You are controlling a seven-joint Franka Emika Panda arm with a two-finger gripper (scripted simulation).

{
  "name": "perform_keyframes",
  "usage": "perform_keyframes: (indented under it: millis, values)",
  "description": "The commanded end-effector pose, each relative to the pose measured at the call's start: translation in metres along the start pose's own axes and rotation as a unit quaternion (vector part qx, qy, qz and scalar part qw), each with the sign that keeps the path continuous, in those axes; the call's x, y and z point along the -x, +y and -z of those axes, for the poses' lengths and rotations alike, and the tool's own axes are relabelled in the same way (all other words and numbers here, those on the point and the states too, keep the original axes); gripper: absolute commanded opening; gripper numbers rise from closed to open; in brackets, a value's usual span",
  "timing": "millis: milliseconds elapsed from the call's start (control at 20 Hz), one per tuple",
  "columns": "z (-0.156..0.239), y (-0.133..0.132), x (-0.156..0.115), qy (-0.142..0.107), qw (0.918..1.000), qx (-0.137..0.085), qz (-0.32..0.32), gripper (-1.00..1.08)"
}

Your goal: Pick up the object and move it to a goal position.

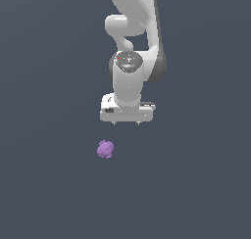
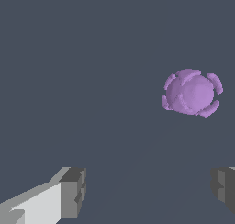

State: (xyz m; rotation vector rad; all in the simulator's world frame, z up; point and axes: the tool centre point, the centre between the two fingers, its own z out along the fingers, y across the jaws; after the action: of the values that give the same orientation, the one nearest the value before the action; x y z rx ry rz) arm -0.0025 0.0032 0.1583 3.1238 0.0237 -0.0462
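The object (image 1: 105, 149) is a small light-purple roundish lump with little bumps, lying on the dark grey floor in the exterior view. My white gripper (image 1: 126, 123) hangs above it and a little toward the exterior view's right, apart from it. In the wrist view the object (image 2: 192, 92) shows beyond the fingertips and off to one side, not between them. The gripper (image 2: 149, 191) is open and empty; its two grey fingers (image 2: 73, 191) stand wide apart.
Only the plain dark grey floor (image 1: 49, 184) surrounds the object. The white arm (image 1: 130, 37) rises behind the gripper at the top middle of the exterior view.
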Motion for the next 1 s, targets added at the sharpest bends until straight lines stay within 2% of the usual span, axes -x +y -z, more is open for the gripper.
perform_keyframes:
  millis: [0, 600, 950]
  values:
    - [-0.005, 0.008, -0.007, 0.001, 1.0000, -0.001, -0.009, 1.00]
    - [-0.051, 0.073, -0.053, 0.010, 0.9966, -0.009, -0.082, 1.00]
    - [-0.067, 0.094, -0.064, 0.014, 0.9946, -0.010, -0.103, 1.00]
